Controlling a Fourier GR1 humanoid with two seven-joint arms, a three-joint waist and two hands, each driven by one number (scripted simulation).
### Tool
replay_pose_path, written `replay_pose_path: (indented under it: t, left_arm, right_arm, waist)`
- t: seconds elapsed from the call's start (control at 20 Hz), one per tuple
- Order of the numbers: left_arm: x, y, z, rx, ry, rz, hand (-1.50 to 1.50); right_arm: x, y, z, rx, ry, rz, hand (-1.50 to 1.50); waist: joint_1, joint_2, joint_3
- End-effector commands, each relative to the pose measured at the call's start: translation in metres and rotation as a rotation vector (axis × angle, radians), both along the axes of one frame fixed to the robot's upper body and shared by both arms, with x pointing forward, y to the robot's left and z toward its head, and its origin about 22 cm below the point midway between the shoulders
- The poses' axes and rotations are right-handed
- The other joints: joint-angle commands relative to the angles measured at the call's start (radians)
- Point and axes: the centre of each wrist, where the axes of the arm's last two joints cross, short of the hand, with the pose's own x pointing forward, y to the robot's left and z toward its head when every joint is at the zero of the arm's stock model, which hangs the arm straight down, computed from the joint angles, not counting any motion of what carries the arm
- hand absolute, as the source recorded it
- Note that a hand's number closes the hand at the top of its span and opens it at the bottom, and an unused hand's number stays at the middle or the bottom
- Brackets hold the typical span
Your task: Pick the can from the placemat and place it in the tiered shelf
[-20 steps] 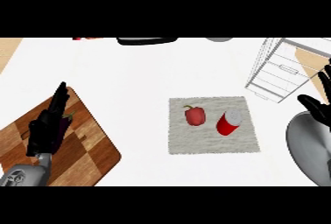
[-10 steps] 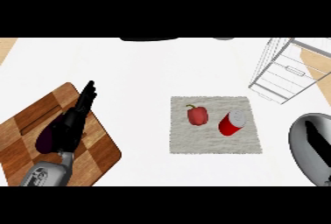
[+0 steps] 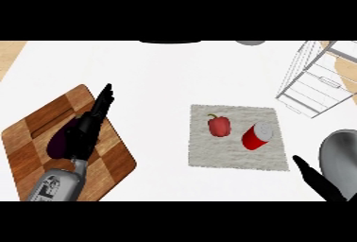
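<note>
The can (image 3: 256,137), red with a grey top, stands upright on the right half of the grey placemat (image 3: 209,156); a red pepper (image 3: 219,125) sits just beside it on the left, not touching. The tiered shelf (image 3: 314,85), a white wire frame, stands well apart at the counter's (image 3: 160,75) upper right. The right robot hand (image 3: 315,180) enters at the lower right corner, just off the placemat's corner and near the can without touching it; the fingers that show are straight and pressed together, holding nothing. The left robot hand (image 3: 85,132) hovers over the wooden cutting board (image 3: 31,142) at the left, fingers straight and pointing up the view; a dark purple object (image 3: 59,142) lies partly hidden beneath it.
</note>
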Motion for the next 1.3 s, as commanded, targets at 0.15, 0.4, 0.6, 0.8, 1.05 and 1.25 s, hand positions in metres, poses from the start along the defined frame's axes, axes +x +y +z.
replay_pose_path:
  t: [0.15, 0.4, 0.6, 0.8, 1.05, 1.25]
  left_arm:
    - [-0.001, -0.006, -0.001, -0.006, 0.004, -0.025, 0.0]
    - [-0.004, -0.02, 0.0, -0.021, 0.011, -0.05, 0.0]
    - [0.009, -0.019, 0.006, 0.006, 0.004, -0.03, 0.0]
    - [-0.003, -0.007, 0.0, 0.005, -0.003, -0.028, 0.0]
    - [0.0, -0.01, 0.0, 0.007, -0.008, -0.035, 0.0]
    - [0.008, -0.014, -0.003, 0.01, -0.002, -0.023, 0.0]
  right_arm:
    - [-0.011, 0.002, 0.057, -0.041, 0.208, 0.093, -1.5]
    - [0.002, 0.001, 0.083, -0.103, 0.484, 0.196, -1.5]
    - [0.007, 0.015, 0.11, -0.174, 0.676, 0.25, -1.5]
    - [0.011, 0.032, 0.132, -0.179, 0.819, 0.228, -1.5]
    - [0.032, 0.063, 0.143, -0.189, 0.833, 0.242, -1.5]
    - [0.053, 0.077, 0.142, -0.186, 0.808, 0.236, -1.5]
  waist:
    - [0.012, 0.001, -0.003]
    - [0.029, 0.003, -0.005]
    - [0.033, 0.008, -0.006]
    - [0.036, 0.0, -0.003]
    - [0.035, 0.001, -0.001]
    - [0.024, 0.001, -0.001]
